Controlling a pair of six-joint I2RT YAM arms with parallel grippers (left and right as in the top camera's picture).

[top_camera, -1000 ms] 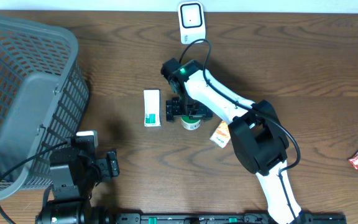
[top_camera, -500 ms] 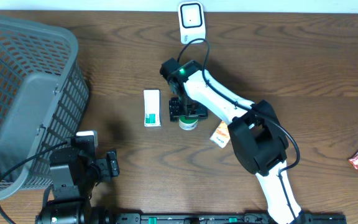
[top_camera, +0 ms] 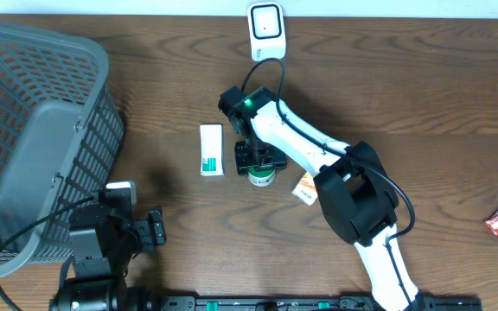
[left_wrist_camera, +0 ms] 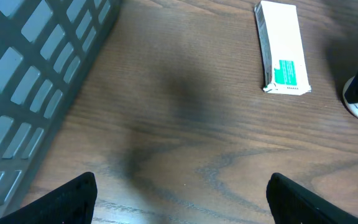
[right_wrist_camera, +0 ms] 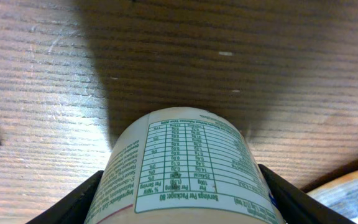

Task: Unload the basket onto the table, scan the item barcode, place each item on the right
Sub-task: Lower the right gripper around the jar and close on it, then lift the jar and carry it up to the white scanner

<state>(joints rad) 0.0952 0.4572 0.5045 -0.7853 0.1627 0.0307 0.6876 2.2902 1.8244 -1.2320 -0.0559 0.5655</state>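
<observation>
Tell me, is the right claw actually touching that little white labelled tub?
Touching. The right wrist view shows it: both dark fingers of the right gripper sit flush against the sides of the tub, with no gap visible.

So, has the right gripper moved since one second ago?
Yes. The right gripper, its fingers around the cup, has shifted slightly down the overhead view; the white box has stayed put.

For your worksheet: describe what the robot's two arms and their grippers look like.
The right arm has white links, black joints, a lit green light and a looping black cable; the right gripper is black. The left arm and the left gripper are black too.
</observation>
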